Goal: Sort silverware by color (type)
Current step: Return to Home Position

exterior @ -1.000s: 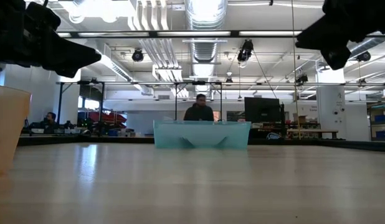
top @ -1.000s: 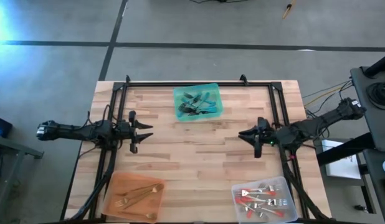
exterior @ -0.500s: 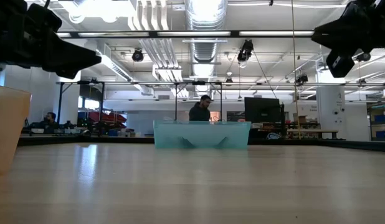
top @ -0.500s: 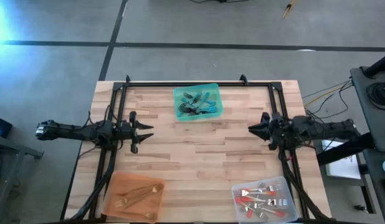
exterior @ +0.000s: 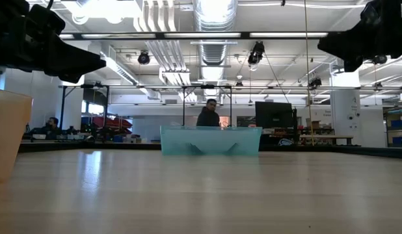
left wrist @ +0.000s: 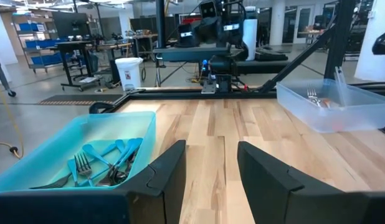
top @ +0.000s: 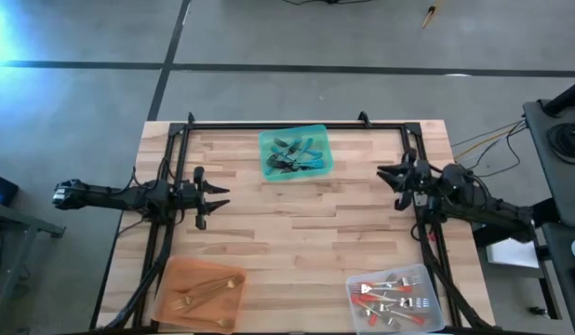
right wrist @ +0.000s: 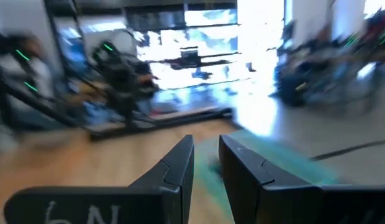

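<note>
The silverware lies in three trays. Teal-handled pieces (top: 292,156) fill the teal tray (top: 317,133) at the far middle, also seen in the left wrist view (left wrist: 105,163). Gold forks (top: 206,290) lie in the orange tray (top: 171,279) at the near left. Red-handled forks (top: 388,296) lie in the clear tray (top: 427,277) at the near right. My left gripper (top: 216,196) hovers open at the table's left, pointing level, nothing between its fingers (left wrist: 211,168). My right gripper (top: 388,177) hovers at the right, slightly open and empty (right wrist: 207,163).
A black frame (top: 297,124) runs along the table's far edge and down both sides. The bare wooden middle of the table (top: 297,223) lies between the two grippers. In the low view a person (exterior: 208,114) stands in the room behind the teal tray (exterior: 211,140).
My right gripper has drawn back toward the table's right edge and swung toward the far edge, rolling as it went. Its arm now reaches in from the near right instead of the far right. It stays empty.
</note>
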Available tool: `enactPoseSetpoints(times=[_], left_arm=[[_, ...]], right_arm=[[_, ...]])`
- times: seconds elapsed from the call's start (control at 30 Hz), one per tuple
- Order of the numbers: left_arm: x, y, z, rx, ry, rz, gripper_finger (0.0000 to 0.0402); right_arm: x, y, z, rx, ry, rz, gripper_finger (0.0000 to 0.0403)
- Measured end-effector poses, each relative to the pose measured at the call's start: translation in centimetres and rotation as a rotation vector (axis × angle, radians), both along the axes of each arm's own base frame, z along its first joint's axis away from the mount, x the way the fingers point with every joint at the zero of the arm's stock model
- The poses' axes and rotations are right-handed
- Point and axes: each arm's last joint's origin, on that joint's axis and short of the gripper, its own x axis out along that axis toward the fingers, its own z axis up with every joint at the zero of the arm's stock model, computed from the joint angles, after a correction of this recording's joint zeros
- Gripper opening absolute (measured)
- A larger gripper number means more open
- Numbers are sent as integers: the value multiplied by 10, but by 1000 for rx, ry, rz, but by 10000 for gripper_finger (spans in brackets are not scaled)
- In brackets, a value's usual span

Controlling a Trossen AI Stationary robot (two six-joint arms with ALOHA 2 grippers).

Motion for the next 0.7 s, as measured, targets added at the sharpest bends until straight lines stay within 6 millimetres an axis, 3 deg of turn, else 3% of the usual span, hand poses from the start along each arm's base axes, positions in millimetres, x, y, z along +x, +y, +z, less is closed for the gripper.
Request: enactPoseSetpoints(times=[0.23,0.7], left_arm=[[0,0,0,0,2,0,128],[1,0,-1,1,10,0,128]], right_arm=[[-8,-15,-6,-356,172,-216,68],[-24,-37,-10,-634,445,-526,68]])
